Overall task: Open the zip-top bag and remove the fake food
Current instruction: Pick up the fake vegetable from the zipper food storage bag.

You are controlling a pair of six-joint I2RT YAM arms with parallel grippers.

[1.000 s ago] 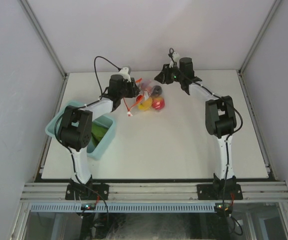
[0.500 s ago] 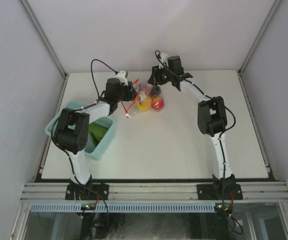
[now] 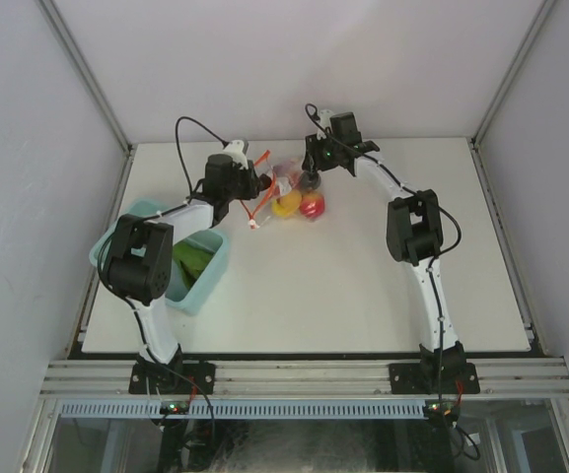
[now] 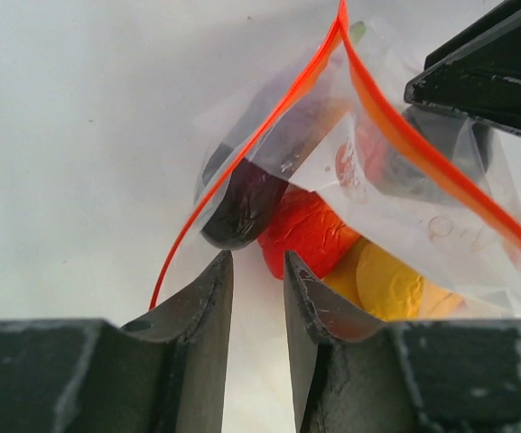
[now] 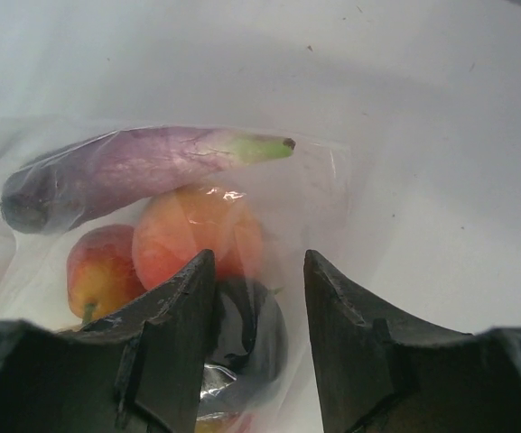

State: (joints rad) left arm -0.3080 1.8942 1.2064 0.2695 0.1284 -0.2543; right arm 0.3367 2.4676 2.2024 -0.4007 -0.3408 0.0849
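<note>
The left gripper (image 4: 257, 262) is standing narrowly parted, gripping nothing. The clear, crinkly zip-top bag (image 4: 368, 216) with a red-orange strip is lying just ahead. The right gripper (image 5: 260, 262) is half-spread, straddling the bag's opposite end over the small plastic fake food (image 5: 197, 230) inside.

White table (image 3: 363, 286) carrying 2 things: the zip-top bag (image 3: 286, 175) lies crumpled up at 12 o'clock, near the far edge, and a light blue bin (image 3: 215, 271) sits at 9 o'clock by the left edge.
</note>
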